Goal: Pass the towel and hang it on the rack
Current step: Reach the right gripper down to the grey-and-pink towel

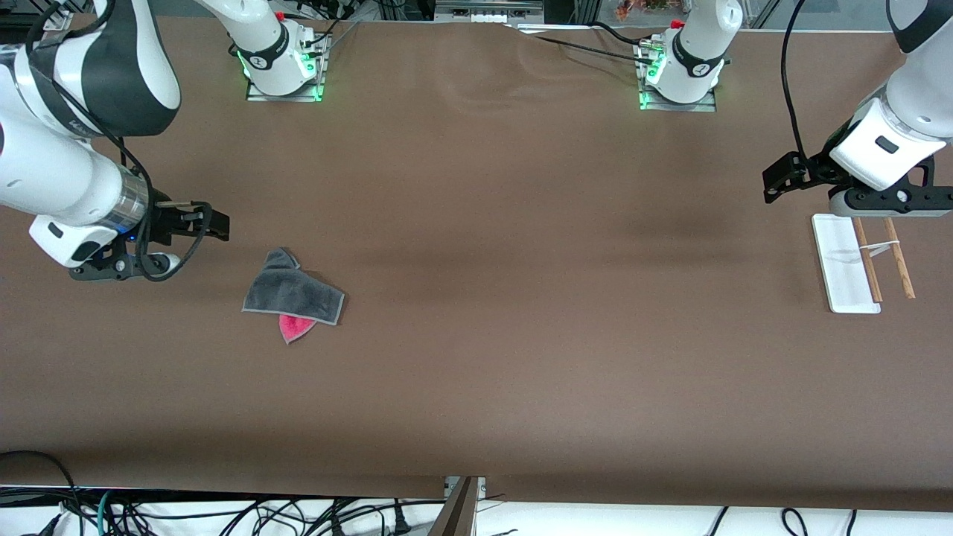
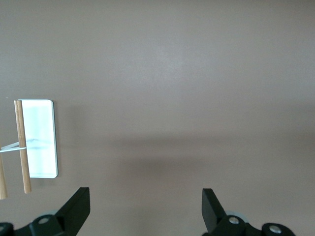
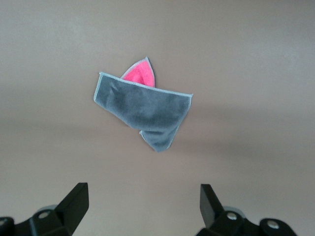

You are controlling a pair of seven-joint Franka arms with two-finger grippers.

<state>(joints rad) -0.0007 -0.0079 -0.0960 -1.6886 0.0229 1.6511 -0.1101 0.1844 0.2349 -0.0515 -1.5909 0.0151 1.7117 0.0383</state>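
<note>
Brown matting covers the table across the whole front view, with no readable writing or labels anywhere. At that frame's left edge the right gripper hangs over bare matting, fingers spread wide and empty. At the right edge the left gripper hangs likewise wide and empty. The rack stands at centre right. The towel, grey with a pink corner showing, lies crumpled at centre left.

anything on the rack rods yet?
No. The rack has bare rods; the left gripper, open, is above its end and hides it. The towel lies crumpled on the table by the open right gripper.
</note>
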